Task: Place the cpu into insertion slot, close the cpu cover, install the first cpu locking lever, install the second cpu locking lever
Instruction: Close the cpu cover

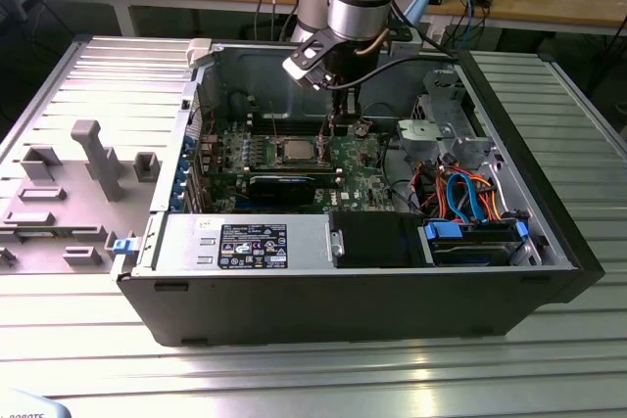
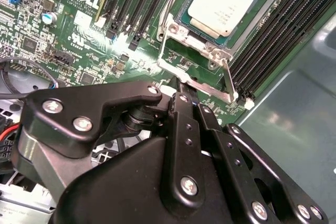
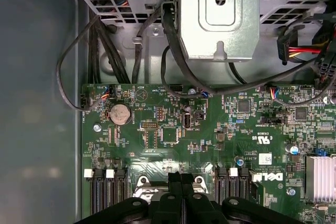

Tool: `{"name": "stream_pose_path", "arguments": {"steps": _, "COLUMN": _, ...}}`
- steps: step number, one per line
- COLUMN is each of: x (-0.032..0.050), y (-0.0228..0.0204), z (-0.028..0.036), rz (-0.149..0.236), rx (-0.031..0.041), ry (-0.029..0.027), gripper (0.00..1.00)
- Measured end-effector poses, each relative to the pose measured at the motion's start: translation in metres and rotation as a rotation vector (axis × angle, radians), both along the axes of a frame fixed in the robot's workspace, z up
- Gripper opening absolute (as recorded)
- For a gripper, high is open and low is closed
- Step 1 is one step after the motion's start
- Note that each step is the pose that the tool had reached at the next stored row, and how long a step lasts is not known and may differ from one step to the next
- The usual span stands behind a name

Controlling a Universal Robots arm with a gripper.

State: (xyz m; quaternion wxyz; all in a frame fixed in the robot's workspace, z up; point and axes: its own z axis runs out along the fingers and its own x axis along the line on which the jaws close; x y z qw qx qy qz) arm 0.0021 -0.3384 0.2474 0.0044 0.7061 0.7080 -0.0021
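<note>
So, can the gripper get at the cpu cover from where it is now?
Probably yes: the gripper hangs right beside the cpu cover in the open case, with nothing visible between them.

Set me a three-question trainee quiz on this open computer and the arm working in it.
1. True or false: the chip sits in place on the green board.
2. The hand is nearest to: A the chip, B the blue drive tray, C the grey blocks outside the case.
3. Name the round silver part on the board in the first wrist view.
Key: 1 true; 2 A; 3 the coin battery.
</note>
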Motion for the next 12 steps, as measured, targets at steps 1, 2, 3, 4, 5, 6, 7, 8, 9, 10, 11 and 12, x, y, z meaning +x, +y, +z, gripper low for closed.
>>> {"name": "stream_pose_path", "arguments": {"steps": 1, "x": -0.0002, "y": 0.0, "z": 0.0, "rz": 0.0, "rx": 0.0, "ry": 0.0, "gripper": 0.11}}
{"name": "stream_pose_path", "arguments": {"steps": 2, "x": -0.0006, "y": 0.0, "z": -0.0001, "rz": 0.0, "rx": 0.0, "ry": 0.0, "gripper": 0.11}}
{"name": "stream_pose_path", "arguments": {"steps": 3, "x": -0.0008, "y": 0.0, "z": 0.0, "rz": 0.0, "rx": 0.0, "ry": 0.0, "gripper": 0.11}}
{"name": "stream_pose_path", "arguments": {"steps": 4, "x": -0.0013, "y": 0.0, "z": -0.0001, "rz": 0.0, "rx": 0.0, "ry": 0.0, "gripper": 0.11}}
{"name": "stream_pose_path", "arguments": {"steps": 5, "x": -0.0016, "y": 0.0, "z": -0.0001, "rz": 0.0, "rx": 0.0, "ry": 0.0, "gripper": 0.11}}
{"name": "stream_pose_path", "arguments": {"steps": 6, "x": -0.0021, "y": 0.0, "z": -0.0001, "rz": 0.0, "rx": 0.0, "ry": 0.0, "gripper": 0.11}}
{"name": "stream_pose_path", "arguments": {"steps": 7, "x": -0.0023, "y": 0.0, "z": -0.0001, "rz": 0.0, "rx": 0.0, "ry": 0.0, "gripper": 0.11}}
{"name": "stream_pose_path", "arguments": {"steps": 8, "x": -0.0026, "y": 0.0, "z": -0.0001, "rz": 0.0, "rx": 0.0, "ry": 0.0, "gripper": 0.11}}
{"name": "stream_pose_path", "arguments": {"steps": 9, "x": -0.0031, "y": 0.0, "z": -0.0001, "rz": 0.0, "rx": 0.0, "ry": 0.0, "gripper": 0.11}}
{"name": "stream_pose_path", "arguments": {"steps": 10, "x": -0.0034, "y": 0.0, "z": -0.0001, "rz": 0.0, "rx": 0.0, "ry": 0.0, "gripper": 0.11}}
{"name": "stream_pose_path", "arguments": {"steps": 11, "x": -0.0039, "y": 0.0, "z": -0.0001, "rz": 0.0, "rx": 0.0, "ry": 0.0, "gripper": 0.11}}
{"name": "stream_pose_path", "arguments": {"steps": 12, "x": -0.0047, "y": 0.0, "z": -0.0002, "rz": 0.0, "rx": 0.0001, "ry": 0.0, "gripper": 0.11}}
